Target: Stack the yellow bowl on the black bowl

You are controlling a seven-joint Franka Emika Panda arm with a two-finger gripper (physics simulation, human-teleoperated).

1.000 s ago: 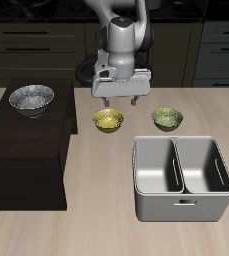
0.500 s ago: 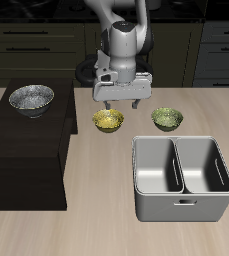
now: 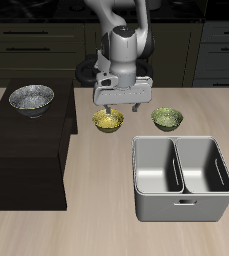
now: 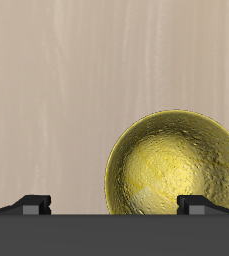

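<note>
Gripper (image 3: 120, 107) hangs with its two fingers spread wide and nothing between them. Beneath it runs the pale wooden table (image 3: 96, 225). Off to one side, at about its height, stands a dark cabinet (image 3: 26, 150); below and nearer the front edge sits a grey two-compartment caddy (image 3: 182, 178). The black bowl (image 3: 31, 98) rests on that cabinet, well apart. The yellow bowl (image 3: 108, 121) lies just under one finger, the olive-green bowl (image 3: 167, 118) beside it.

Dark drawer cabinets (image 3: 31, 40) line the back behind a pale wood-grain table (image 3: 96, 225) under even light.
</note>
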